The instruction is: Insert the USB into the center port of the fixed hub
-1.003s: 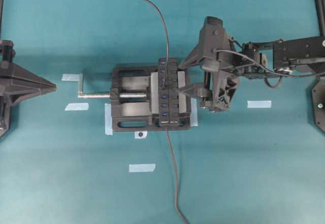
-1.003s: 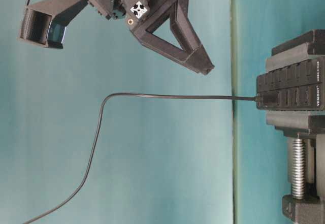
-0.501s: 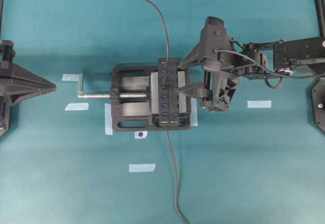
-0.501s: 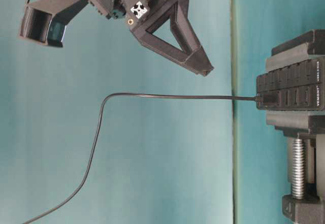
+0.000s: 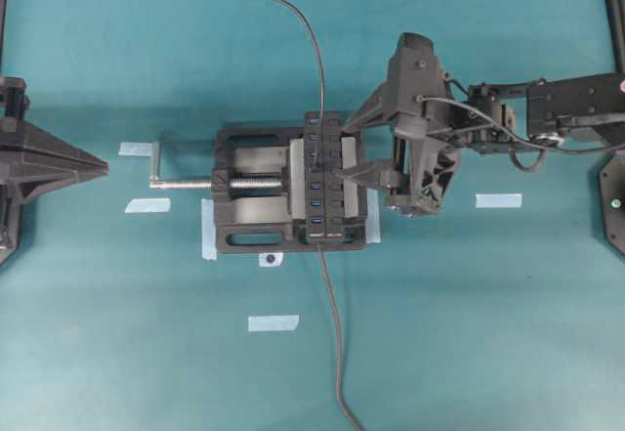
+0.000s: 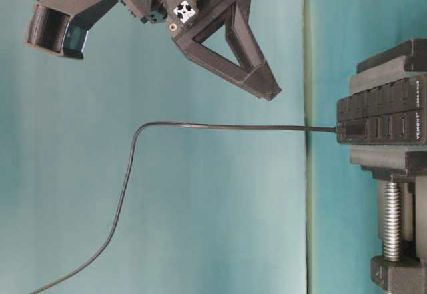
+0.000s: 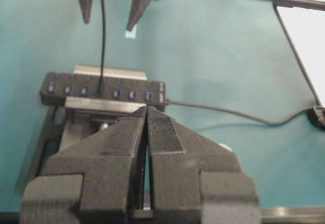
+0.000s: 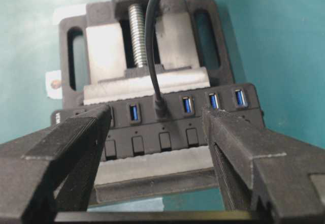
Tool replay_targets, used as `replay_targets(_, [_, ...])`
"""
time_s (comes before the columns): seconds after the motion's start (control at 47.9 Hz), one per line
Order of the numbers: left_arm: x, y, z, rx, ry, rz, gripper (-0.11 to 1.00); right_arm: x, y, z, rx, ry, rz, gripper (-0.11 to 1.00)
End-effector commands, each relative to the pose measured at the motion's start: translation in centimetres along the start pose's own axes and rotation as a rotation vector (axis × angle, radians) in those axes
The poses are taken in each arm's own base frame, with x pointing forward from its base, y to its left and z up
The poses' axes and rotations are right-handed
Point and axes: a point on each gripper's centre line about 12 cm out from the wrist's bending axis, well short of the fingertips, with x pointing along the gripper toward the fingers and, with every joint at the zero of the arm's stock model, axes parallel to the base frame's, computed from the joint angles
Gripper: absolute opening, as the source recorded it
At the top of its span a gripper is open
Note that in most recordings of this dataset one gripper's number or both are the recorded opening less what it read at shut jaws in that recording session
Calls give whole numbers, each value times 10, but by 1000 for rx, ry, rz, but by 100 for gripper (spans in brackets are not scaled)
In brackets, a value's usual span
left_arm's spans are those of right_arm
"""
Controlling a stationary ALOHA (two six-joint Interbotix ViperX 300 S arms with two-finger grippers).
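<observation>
USB plug (image 8: 161, 110) sits seated in the middle slot of the fixed hub (image 8: 167, 132), its thin cable (image 5: 314, 50) running away across the teal table (image 5: 469, 333). And the right gripper (image 8: 157, 148) hangs just off the hub's button side with fingers spread wide, gripping nothing, one finger (image 8: 76, 148) on each side of the plug without touching it. The hub itself is clamped in the black vise (image 5: 249, 206), whose silver screw crank (image 5: 181, 183) points toward the left arm. Over there, the left gripper (image 7: 146, 127) is pressed closed on nothing, parked well apart from the vise. Strips of pale tape (image 5: 272, 323) dot the table.
</observation>
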Motion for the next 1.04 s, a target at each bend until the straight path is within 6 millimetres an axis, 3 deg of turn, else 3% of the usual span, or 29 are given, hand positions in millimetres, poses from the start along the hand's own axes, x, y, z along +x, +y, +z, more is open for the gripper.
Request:
replay_targets(0.0, [1, -1, 6, 0, -14, -3, 0, -7, 2, 8, 7, -32, 5, 78])
replay_targets(1.023, [2, -1, 5, 0, -9, -3, 0, -5, 1, 3, 19, -15, 3, 78])
